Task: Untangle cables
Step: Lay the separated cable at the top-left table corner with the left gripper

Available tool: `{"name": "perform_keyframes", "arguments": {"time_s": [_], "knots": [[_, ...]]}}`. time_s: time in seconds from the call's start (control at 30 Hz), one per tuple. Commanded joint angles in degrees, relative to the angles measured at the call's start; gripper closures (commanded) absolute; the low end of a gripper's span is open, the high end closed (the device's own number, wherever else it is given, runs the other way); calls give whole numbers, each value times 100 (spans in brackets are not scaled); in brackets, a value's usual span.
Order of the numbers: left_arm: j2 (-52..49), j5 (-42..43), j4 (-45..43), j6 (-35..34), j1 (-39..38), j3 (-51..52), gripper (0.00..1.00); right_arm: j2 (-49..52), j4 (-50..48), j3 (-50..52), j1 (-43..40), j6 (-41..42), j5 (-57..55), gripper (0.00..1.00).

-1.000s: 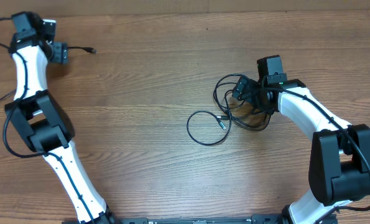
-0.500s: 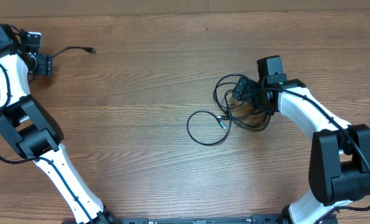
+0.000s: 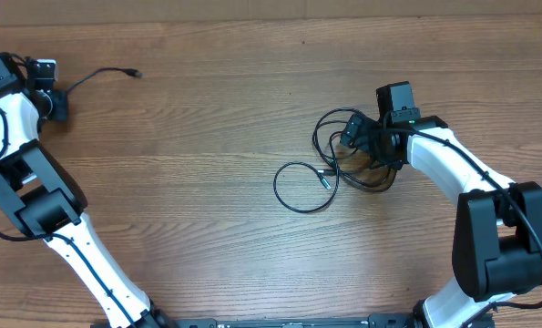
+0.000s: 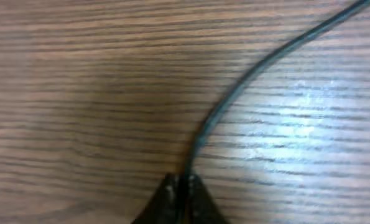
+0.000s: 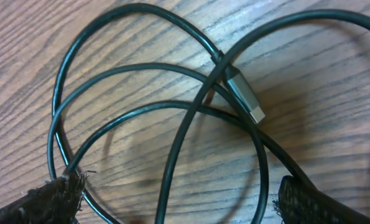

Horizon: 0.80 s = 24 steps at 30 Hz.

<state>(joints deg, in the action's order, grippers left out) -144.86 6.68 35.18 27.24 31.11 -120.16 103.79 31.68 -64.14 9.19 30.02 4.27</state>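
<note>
Black cable (image 4: 204, 127) clamped in left hand (image 4: 180, 198); tangled loops (image 5: 141, 65) lie within the wide-open right hand (image 5: 172, 208).

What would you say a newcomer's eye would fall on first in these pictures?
The tangle of thin black cables right of centre on the wooden table stands out, with the open right gripper poised over it and a silver-tipped plug among the loops. At the far left, the left gripper pinches a separate thin black cable.

Wood-grain table (image 3: 198, 237), possibly cardboard edge (image 3: 252, 7) behind
</note>
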Motion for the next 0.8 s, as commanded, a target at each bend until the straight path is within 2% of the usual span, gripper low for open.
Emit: {"name": "perform_keyframes", "arguments": {"time_s": [0.0, 0.13, 0.23, 0.3, 0.33, 0.47, 0.53, 0.6, 0.7, 0.77], "knots": [[-214, -514, 59, -1021, 46, 175, 96, 50, 24, 44, 11, 22, -7, 1], [-212, -1191, 76, -1934, 101, -155, 96, 50, 155, 44, 11, 22, -7, 1], [-199, -1139, 293, -1958, 125, -592, 96, 50, 208, 44, 11, 22, -7, 2], [-197, -800, 433, -1958, 122, -964, 96, 50, 225, 44, 11, 24, -4, 2], [-190, -411, 505, -1958, 116, -1178, 96, 50, 234, 44, 11, 24, -2, 2], [-192, 2826, 157, -1978, 68, -1956, 96, 50, 201, 44, 11, 24, 140, 1], [-192, 4533, -719, -2430, -7, -2107, 96, 50, 192, 44, 11, 22, 140, 0], [-192, 5302, -1801, -3399, -131, -2149, 96, 50, 184, 44, 11, 22, 140, 0], [-192, 5622, -3901, -5143, -459, -2149, 96, 50, 181, 44, 11, 22, 140, 0], [-190, 5604, -4789, -5608, -610, -2162, 96, 50, 186, 44, 11, 22, 142, 0]]}}
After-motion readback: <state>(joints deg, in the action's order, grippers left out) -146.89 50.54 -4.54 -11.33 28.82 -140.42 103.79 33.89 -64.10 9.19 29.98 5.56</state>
